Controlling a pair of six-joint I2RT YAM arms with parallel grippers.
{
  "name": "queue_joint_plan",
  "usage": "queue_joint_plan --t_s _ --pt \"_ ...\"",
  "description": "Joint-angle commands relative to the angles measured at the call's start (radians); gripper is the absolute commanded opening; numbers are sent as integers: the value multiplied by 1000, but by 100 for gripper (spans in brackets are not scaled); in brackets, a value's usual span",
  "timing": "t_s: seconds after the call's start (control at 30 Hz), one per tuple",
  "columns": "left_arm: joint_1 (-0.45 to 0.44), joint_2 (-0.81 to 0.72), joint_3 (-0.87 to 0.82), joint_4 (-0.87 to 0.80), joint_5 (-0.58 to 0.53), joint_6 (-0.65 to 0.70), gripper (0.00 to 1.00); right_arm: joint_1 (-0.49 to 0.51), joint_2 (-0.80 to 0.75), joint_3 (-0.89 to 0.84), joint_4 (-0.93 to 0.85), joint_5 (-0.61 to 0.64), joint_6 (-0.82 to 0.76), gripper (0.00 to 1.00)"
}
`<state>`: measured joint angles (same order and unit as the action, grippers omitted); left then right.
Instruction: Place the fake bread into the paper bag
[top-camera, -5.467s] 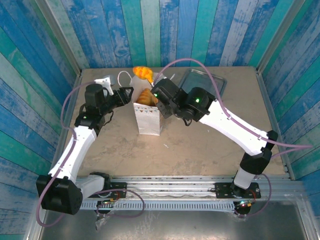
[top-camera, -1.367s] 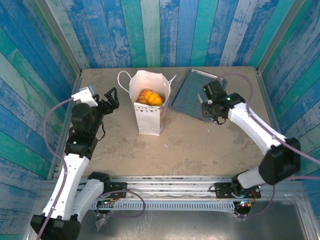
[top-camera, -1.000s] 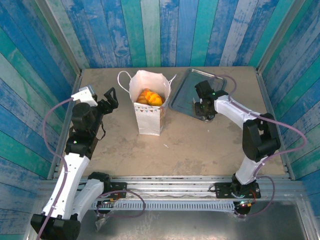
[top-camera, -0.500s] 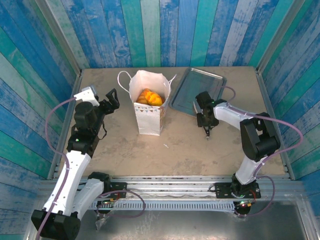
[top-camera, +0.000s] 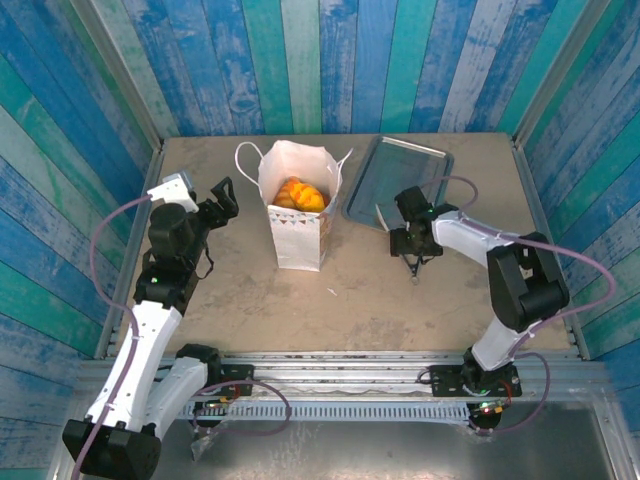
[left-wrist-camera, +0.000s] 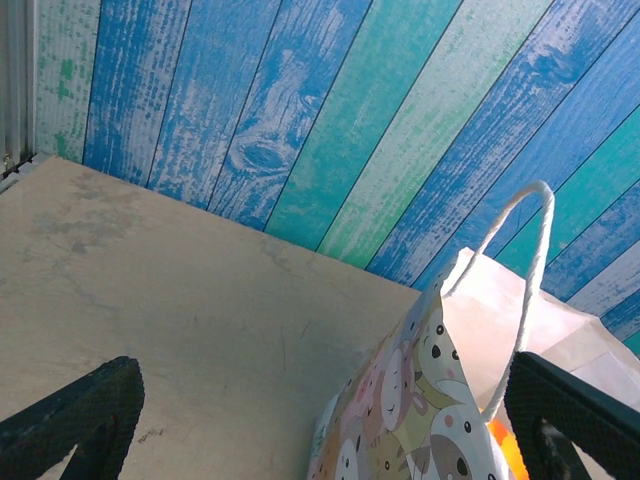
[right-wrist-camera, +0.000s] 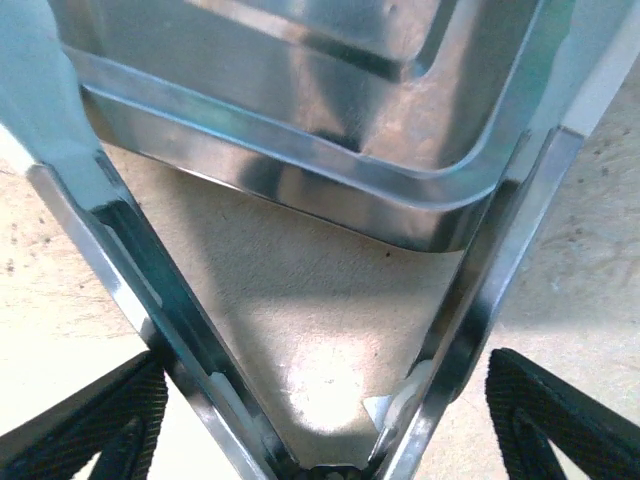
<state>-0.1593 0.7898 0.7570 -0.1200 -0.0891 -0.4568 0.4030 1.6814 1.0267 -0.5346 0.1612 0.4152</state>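
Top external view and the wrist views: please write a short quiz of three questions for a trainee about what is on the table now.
1. True or false: the white paper gift bag with cord handles stands upright on the beige table.
2. Where is the glossy orange toy bread? A) inside the bag B) on the flat grey metal tray C) loose on the table
3. In one word, is the left gripper open or shut?
Key: 1 true; 2 A; 3 open.

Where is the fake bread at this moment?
In the top view the fake bread sits inside the open paper bag, slightly left of centre, with the metal tray just to the bag's right.
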Motion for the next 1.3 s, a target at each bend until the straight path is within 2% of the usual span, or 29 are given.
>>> queue_joint_plan --t_s 0.0,0.23,0.4,0.5,0.6,0.8,0.97,1.07,1.27 --pt "-3 -8 2 11 -17 8 97 -7 -61 -11 -10 36 12 90" --pt "-3 2 5 14 -16 7 96 -14 -136 8 -40 55 4 95" --pt "-3 2 -4 17 -57 23 96 -25 -263 20 -34 70 -34 95" --pt "-3 -2 -2 5 -140 64 95 -35 -361 8 -9 126 -52 97" --pt "-3 -26 -16 1 -284 83 94 -59 -466 -37 44 167 -67 100" --pt "-3 -133 -209 152 -493 52 94 -112 -656 -247 238 278 -95 100" --pt "-3 -155 -428 391 -562 14 94 -137 -743 -487 527 399 -182 100" --pt "-3 -112 -497 464 -616 -34 94 -142 -739 -622 755 429 -262 100" --pt "-3 35 -518 531 -632 57 94 -189 -560 -723 1030 425 -294 100"
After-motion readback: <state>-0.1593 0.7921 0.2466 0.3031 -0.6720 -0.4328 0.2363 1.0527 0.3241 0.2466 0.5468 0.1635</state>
